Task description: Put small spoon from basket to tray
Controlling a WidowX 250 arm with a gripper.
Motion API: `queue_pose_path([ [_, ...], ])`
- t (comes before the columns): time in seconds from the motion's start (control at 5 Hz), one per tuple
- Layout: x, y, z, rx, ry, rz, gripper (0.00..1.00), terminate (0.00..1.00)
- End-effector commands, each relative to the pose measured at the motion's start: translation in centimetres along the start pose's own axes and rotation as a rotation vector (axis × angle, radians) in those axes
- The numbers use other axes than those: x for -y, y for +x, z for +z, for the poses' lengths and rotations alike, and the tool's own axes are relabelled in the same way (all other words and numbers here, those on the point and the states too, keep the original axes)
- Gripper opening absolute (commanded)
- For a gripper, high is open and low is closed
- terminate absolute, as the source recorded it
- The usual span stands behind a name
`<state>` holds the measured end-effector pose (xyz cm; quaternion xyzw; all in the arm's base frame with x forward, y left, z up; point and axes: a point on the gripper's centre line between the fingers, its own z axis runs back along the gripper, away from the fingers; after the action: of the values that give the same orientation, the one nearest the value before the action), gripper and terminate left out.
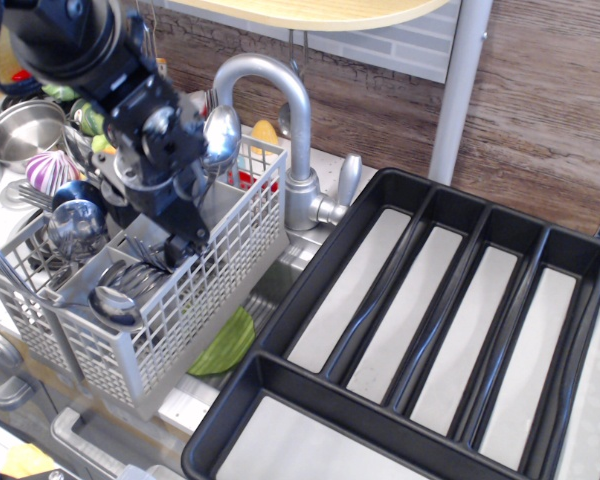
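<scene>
One black arm reaches down from 11 o'clock, its pincer [185,243] sunk into a middle compartment of the basket [170,300]; whether its jaws are apart or together cannot be told. Several wide-bowled spoons [115,300] crowd the compartments at 8 o'clock of the pincer, and a larger spoon [220,135] stands upright at 1 o'clock. I cannot single out the small spoon among them. At 3 o'clock of the basket lies the tray [380,190], beyond the faucet [290,120].
</scene>
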<state>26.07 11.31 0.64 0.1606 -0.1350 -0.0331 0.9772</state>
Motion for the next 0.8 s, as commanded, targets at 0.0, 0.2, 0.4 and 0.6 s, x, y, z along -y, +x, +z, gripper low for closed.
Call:
queue_pose_path([
  [0.0, -0.42, -0.16, -0.4, 0.011, 0.017, 0.03, 0.0, 0.0],
  [0.2, -0.21, -0.25, -0.64, 0.022, 0.034, 0.037, 0.0, 0.0],
  [0.4, 0.07, -0.59, -0.99, 0.034, 0.046, 0.046, 0.0, 0.0],
  [0.6, 0.2, -0.62, -0.67, 0.035, 0.063, 0.044, 0.0, 0.0],
])
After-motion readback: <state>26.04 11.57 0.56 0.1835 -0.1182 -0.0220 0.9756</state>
